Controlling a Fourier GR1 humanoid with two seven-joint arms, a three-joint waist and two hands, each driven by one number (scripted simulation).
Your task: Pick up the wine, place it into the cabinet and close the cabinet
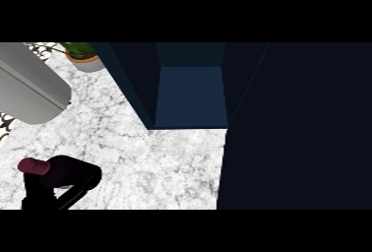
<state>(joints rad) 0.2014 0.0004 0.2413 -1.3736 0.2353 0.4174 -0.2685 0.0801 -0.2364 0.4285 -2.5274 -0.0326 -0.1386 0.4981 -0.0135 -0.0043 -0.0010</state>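
The wine bottle (pixel 67 172) is at the lower left over the marble counter (pixel 160 167), a dark body with a maroon cap (pixel 33 166) pointing left. My left hand (pixel 42 198) shows as a black shape directly below the bottle and against it, running to the view's lower edge. How it holds the bottle is hidden. The dark blue cabinet (pixel 189 93) stands open at the top middle, its inside bare. Its door (pixel 298 128) is swung out and fills the right side. My right hand shows nowhere.
A large grey rounded cylinder (pixel 29 83) lies across the upper left corner. A potted plant (pixel 83 55) stands behind it, next to the cabinet's left wall. A black-and-white patterned surface (pixel 6 124) runs along the left edge.
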